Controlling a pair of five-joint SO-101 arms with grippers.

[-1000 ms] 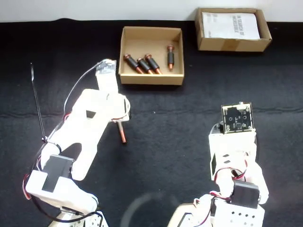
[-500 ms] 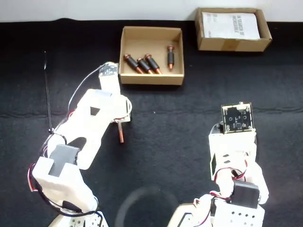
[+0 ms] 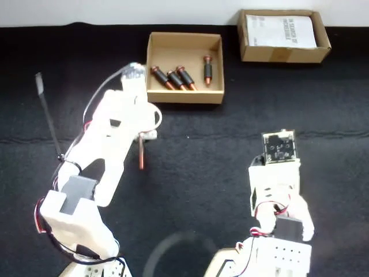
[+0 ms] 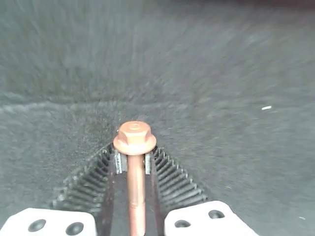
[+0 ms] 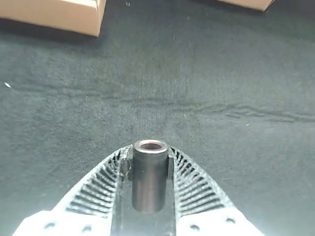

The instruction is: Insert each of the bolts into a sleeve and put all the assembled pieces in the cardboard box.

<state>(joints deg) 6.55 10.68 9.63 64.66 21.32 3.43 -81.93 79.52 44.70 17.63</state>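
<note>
My left gripper (image 4: 133, 162) is shut on a copper bolt (image 4: 134, 147), its hex head pointing away from the wrist. From above, the bolt (image 3: 141, 154) hangs from the left arm (image 3: 115, 138) just in front of the cardboard box (image 3: 184, 95). That box holds several assembled bolt-and-sleeve pieces (image 3: 173, 78). My right gripper (image 5: 149, 164) is shut on a dark metal sleeve (image 5: 148, 174), its open bore facing outward. The right arm (image 3: 278, 173) stands at the lower right, well apart from the left arm.
A second cardboard box (image 3: 283, 36) with a white printed sheet inside stands at the back right. A black mat (image 3: 219, 156) covers the table. A thin black rod (image 3: 49, 115) leans at the left. A box corner (image 5: 74, 17) lies far ahead of the right gripper.
The left arm has shifted the bolt slightly left. The right arm has shifted slightly back and left with the sleeve.
</note>
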